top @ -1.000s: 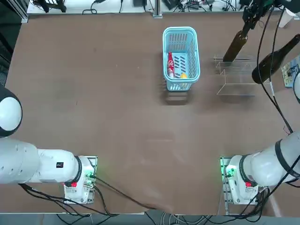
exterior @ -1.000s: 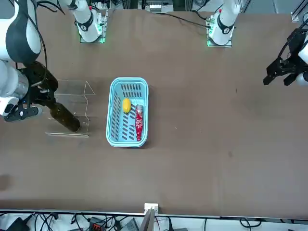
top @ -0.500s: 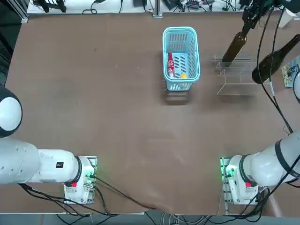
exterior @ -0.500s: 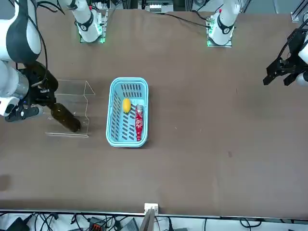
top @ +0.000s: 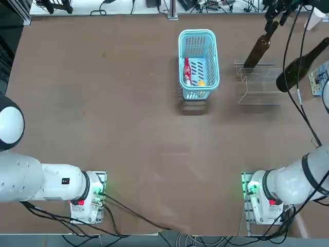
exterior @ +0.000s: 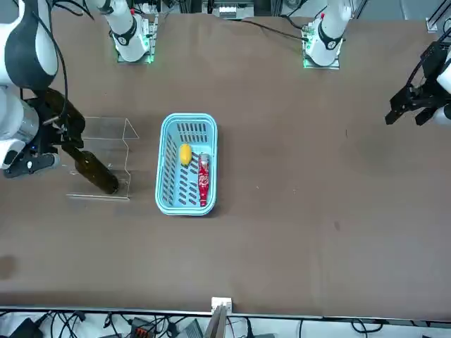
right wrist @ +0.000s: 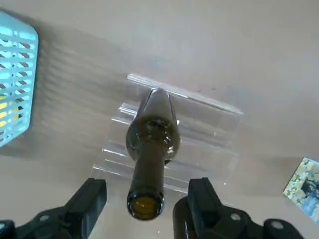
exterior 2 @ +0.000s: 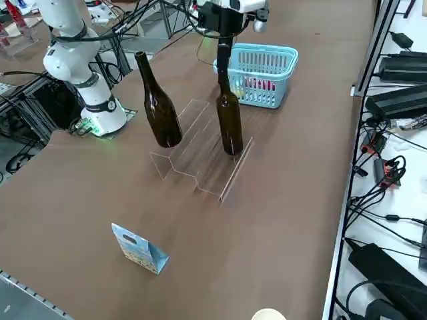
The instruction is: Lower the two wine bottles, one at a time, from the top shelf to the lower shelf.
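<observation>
My tool (right wrist: 147, 206) now stands open, no longer gripping the near bottle (exterior 2: 229, 123); that bottle stands on the lower shelf (exterior 2: 212, 189); the other bottle (exterior 2: 160, 110) still waits on the top shelf (exterior 2: 160, 160).

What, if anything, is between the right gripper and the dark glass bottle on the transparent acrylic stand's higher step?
The other dark glass bottle on the lower step: its neck is between open jaws of the right gripper, which should probably clear it first.

A brown tabletop (top: 128, 128) has a metal rail (exterior 2: 343, 193) along 1 edge, with a white surface (exterior 2: 400, 220) beyond.
</observation>
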You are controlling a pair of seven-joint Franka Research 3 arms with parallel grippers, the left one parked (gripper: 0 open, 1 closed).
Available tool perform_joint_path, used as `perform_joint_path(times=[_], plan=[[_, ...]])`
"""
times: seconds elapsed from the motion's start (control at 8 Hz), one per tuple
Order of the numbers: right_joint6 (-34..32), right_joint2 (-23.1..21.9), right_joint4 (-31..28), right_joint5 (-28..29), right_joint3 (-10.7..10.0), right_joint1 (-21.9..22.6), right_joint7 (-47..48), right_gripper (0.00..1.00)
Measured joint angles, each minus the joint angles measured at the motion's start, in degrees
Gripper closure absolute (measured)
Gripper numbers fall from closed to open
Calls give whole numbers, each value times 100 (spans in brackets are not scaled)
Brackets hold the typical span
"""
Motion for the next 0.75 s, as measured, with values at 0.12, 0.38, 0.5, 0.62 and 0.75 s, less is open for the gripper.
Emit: perform_joint_path(times=[0.12,0.38,0.5,0.62,0.75], plan=[[-4,-95,82,-4,0,1,-19,0],[-78,-467,216,-148,2,6,-38,0],[-212,-701,228,-211,2,3,-42,0],[-419,-932,229,-237,-2,-7,-44,0],[-671,-1129,224,-257,-15,-32,-44,0]])
